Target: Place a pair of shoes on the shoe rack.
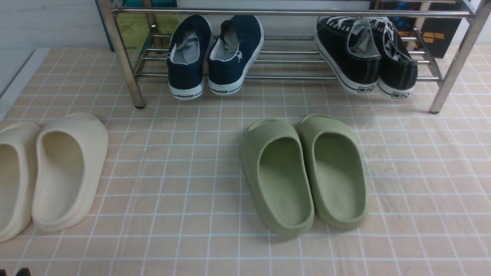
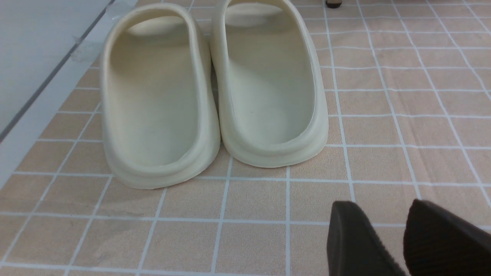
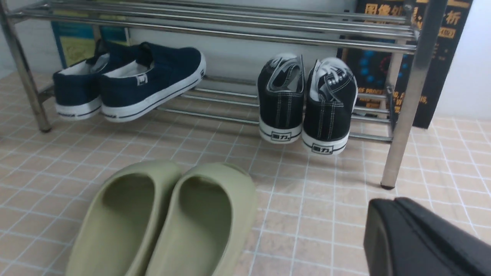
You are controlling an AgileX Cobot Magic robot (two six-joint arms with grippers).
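While only the left gripper's fingertips show at the bottom left corner of the front view, the two black canvas low-top sneakers with white laces and white soles [image 1: 366, 57] sit side by side on the lower shelf of the wide chrome-tube shoe rack [image 1: 126, 65], at its right end, close to the right-hand leg. Their heels hang over the front bar and their toes point toward the back; the two shoes touch each other. From the right wrist view the same sneakers [image 3: 305, 101] show their heel patches, tilted upward on the thin bars of the rack [image 3: 402, 115].

Further left on the same shelf rest the navy slip-on shoes with white soles [image 1: 215, 55], well apart from the sneakers. On the peach tiled cloth [image 1: 172, 172] in front of the rack lie the green foam slides [image 1: 303, 172], pressed together, and far left the cream foam slides [image 1: 50, 172].

Just in front of the cream slides [image 2: 211, 92], the left gripper [image 2: 387, 241] shows two dark fingers with a gap between them, holding nothing. Only the dark fingertips of the right gripper [image 3: 418, 237] are seen, and its jaws are closed.
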